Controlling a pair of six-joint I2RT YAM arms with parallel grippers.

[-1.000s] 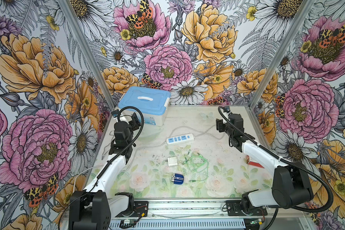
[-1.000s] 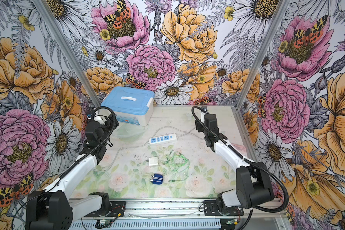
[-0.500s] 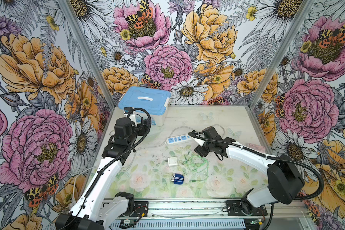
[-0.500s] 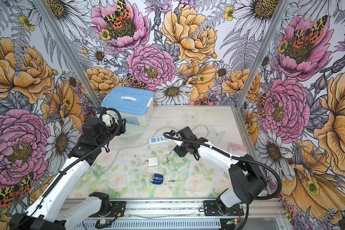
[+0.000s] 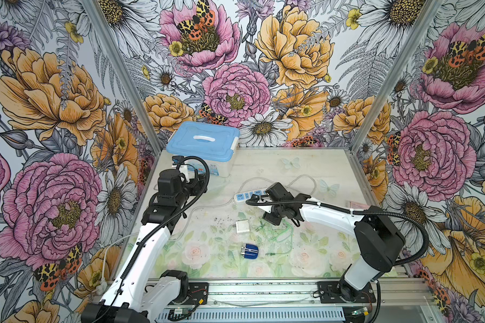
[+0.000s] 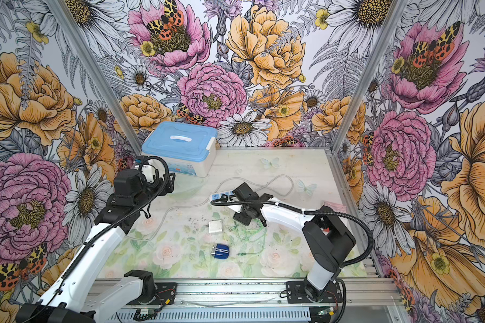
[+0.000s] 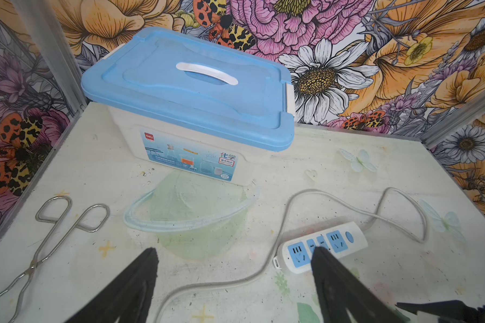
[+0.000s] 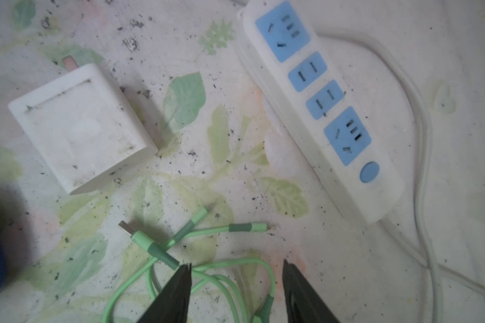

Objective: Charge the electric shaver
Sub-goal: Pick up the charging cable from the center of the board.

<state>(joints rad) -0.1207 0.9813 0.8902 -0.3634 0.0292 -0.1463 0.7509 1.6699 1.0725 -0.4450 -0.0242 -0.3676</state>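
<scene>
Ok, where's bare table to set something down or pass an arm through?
Bare: back right, between the storage box, the white cord and the right wall; front left, between the left arm and the electric shaver. Crowded: the centre, where adapter, green cable, power strip and right tool cluster.

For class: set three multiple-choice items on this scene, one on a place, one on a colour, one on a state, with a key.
1. Where is the electric shaver? A) near the table's front edge B) on the blue lid C) on the power strip
2. The charging cable's colour? A) red B) green C) black
3. The white adapter is: A) plugged in B) gripped C) lying loose

Key: 1A, it lies nearest that edge; 2B, green coils show; 3C, it rests alone on the table.
</scene>
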